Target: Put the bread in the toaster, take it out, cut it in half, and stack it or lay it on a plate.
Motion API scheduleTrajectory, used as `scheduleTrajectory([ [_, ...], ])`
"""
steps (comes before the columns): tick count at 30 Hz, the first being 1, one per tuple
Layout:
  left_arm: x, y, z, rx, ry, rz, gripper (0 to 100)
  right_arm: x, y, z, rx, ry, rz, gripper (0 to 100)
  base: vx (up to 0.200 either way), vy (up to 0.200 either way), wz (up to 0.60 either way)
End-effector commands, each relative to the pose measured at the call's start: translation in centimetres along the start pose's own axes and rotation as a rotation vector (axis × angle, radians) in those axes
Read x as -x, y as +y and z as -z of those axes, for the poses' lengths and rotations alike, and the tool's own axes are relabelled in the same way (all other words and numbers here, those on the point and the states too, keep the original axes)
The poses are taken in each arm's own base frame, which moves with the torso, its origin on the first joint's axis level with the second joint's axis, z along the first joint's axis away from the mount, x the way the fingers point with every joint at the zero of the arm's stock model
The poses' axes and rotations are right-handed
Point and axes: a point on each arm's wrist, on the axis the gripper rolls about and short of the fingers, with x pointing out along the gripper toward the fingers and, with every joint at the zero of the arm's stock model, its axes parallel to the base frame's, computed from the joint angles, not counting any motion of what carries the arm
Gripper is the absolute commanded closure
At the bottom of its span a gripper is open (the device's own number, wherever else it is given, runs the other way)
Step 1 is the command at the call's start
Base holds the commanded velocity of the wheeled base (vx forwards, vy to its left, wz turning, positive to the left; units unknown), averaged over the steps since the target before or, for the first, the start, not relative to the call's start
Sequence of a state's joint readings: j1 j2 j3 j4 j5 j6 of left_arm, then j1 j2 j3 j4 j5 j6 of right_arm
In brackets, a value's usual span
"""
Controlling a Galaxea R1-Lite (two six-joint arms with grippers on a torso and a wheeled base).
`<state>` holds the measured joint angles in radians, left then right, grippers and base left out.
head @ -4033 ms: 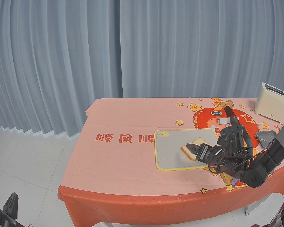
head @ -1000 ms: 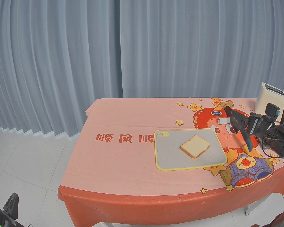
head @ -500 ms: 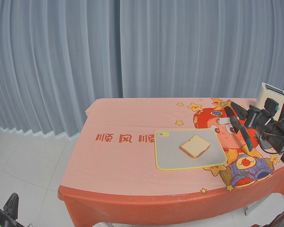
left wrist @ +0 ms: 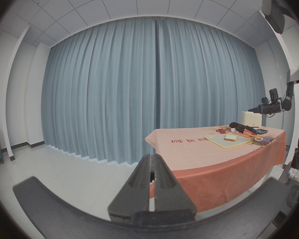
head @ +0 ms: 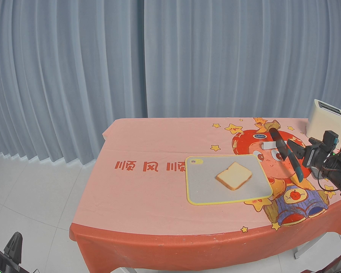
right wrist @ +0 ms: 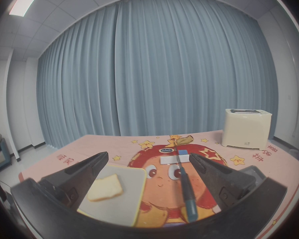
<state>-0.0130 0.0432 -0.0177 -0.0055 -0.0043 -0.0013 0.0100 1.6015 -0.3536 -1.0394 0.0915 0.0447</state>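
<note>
A slice of bread (head: 234, 176) lies flat on the grey, yellow-rimmed cutting board (head: 202, 186); it also shows in the right wrist view as bread (right wrist: 105, 187) on the board (right wrist: 129, 196). A knife (head: 290, 156) with a dark blade and teal handle lies right of the board. My right gripper (head: 294, 147) hovers just right of the knife (right wrist: 186, 183), and in its own wrist view the right gripper (right wrist: 148, 156) is open and empty. The cream toaster (head: 327, 123) stands at the far right corner. My left gripper (left wrist: 152, 173) is shut and empty, low and well away from the table.
A small grey plate (right wrist: 254, 170) sits on the table near the right arm, in front of the toaster (right wrist: 246, 128). A white strip (head: 269, 145) lies by the knife blade. The pink cloth-covered table (head: 147, 194) has bare room left of the board.
Four seconds ago my right gripper was at the bread on the board. It has since let go and pulled back right to beside the knife. The bread stays on the board.
</note>
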Motion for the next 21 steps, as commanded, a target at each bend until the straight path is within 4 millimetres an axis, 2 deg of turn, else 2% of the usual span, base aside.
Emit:
scheduleTrajectory([
  [1, -0.1, 0.0, 0.5, 0.000, 0.018, 0.000, 100, -0.2, -0.7, 1.2, -0.005, 0.050, 0.025, 0, 0.000, 0.000, 0.00],
  [7, -0.1, 0.0, 0.5, 0.000, 0.018, 0.001, 100, -1.3, -1.3, 0.3, -0.003, 0.023, 0.046, 0, 0.000, 0.000, 0.00],
  [9, -0.1, 0.0, 0.5, 0.000, 0.018, 0.000, 100, -2.3, -1.8, -0.3, -0.010, 0.026, 0.077, 0, 0.000, 0.000, 0.00],
  [14, -0.1, 0.0, 0.5, 0.000, 0.018, 0.000, 100, -1.5, -2.2, 1.4, -0.015, 0.104, 0.086, 0, 0.000, 0.000, 0.00],
  [21, -0.1, 0.0, 0.5, 0.000, 0.018, 0.000, 100, -1.1, -1.9, 2.0, -0.002, 0.127, 0.081, 0, 0.000, 0.000, 0.00],
])
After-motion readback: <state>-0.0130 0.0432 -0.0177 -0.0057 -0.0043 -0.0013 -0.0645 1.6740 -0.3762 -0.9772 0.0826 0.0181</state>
